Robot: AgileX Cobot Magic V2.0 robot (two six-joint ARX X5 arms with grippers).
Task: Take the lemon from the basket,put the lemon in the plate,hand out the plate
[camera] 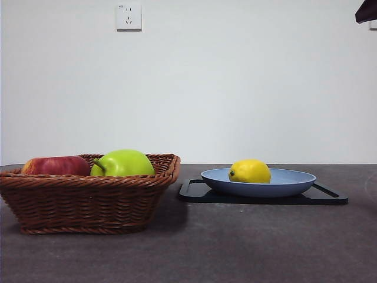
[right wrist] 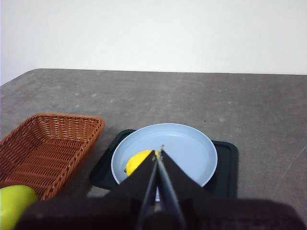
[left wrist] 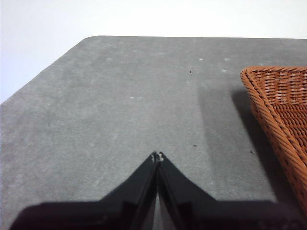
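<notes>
The yellow lemon (camera: 250,171) lies in the light-blue plate (camera: 294,183), toward its left side. The plate rests on a flat black tray (camera: 330,197). The brown wicker basket (camera: 88,200) stands at the left. In the right wrist view the lemon (right wrist: 136,160) and plate (right wrist: 187,148) lie below my right gripper (right wrist: 159,149), which is shut, empty and raised above them. In the front view it shows only as a dark tip (camera: 366,10) at the top right corner. My left gripper (left wrist: 157,156) is shut and empty over bare table beside the basket's rim (left wrist: 264,103).
A red apple (camera: 56,165) and a larger yellow-green stemmed fruit (camera: 122,163) sit in the basket; the green fruit also shows in the right wrist view (right wrist: 14,205). A wall socket (camera: 128,16) is on the white back wall. The table top is dark grey.
</notes>
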